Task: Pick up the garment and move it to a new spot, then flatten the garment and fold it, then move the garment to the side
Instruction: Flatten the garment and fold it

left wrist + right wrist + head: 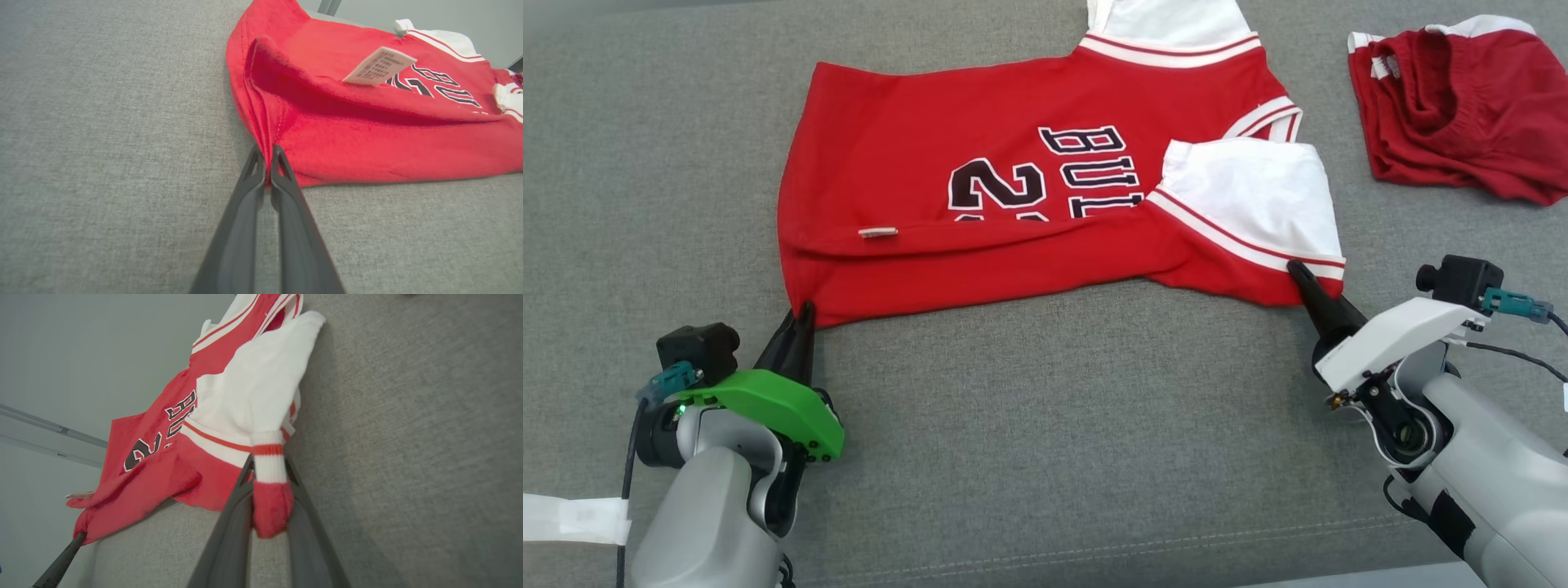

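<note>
Here the red jersey (1013,204) lies spread on the grey cushion (1045,425), chest print facing up, its near long edge folded over into a raised ridge. The left gripper (802,314) is pinched tight on the hem corner nearest the robot's left, with the red cloth bunched between its two dark fingers. The right gripper (1298,273) is clamped on the opposite near corner, where the white sleeve with its red stripe meets the red body. A small white label (380,65) sticks up from the fold. Red shorts (1454,106) lie crumpled well apart, at the far right.
</note>
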Controlling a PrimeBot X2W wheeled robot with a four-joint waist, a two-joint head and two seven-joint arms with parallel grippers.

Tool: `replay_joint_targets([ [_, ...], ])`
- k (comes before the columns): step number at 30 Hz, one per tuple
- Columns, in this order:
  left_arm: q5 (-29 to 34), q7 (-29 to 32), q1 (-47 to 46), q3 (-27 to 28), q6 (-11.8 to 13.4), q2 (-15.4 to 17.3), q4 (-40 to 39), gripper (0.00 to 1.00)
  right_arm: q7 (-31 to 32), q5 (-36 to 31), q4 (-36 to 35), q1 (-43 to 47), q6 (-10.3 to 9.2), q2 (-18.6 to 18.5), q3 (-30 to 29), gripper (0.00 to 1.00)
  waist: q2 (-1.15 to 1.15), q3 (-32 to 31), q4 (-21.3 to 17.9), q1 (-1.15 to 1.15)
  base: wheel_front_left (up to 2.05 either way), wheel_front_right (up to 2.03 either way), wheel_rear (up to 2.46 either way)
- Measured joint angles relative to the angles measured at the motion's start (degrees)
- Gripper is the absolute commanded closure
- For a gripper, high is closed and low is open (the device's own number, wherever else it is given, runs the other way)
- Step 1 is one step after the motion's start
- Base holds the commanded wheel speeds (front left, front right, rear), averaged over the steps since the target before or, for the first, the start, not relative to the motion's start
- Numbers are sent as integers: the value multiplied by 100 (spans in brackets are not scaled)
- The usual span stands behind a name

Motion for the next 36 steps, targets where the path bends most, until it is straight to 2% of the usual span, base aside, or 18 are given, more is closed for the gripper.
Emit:
replay_joint_targets([
  [9,-1,-42,286,37,-42,216,10,100,64,246,-288,260,1,-320,100,100,0,-315,-9,0,0,0,0],
  [22,-4,11,796,-109,-49,257,-174,100,364,638,-800,805,8,-831,220,100,0,-574,-55,0,0,0,0],
  [36,-103,12,1348,-112,-48,240,-485,100,321,896,-1281,1416,7,-1102,231,100,0,-726,-5,0,0,0,0],
])
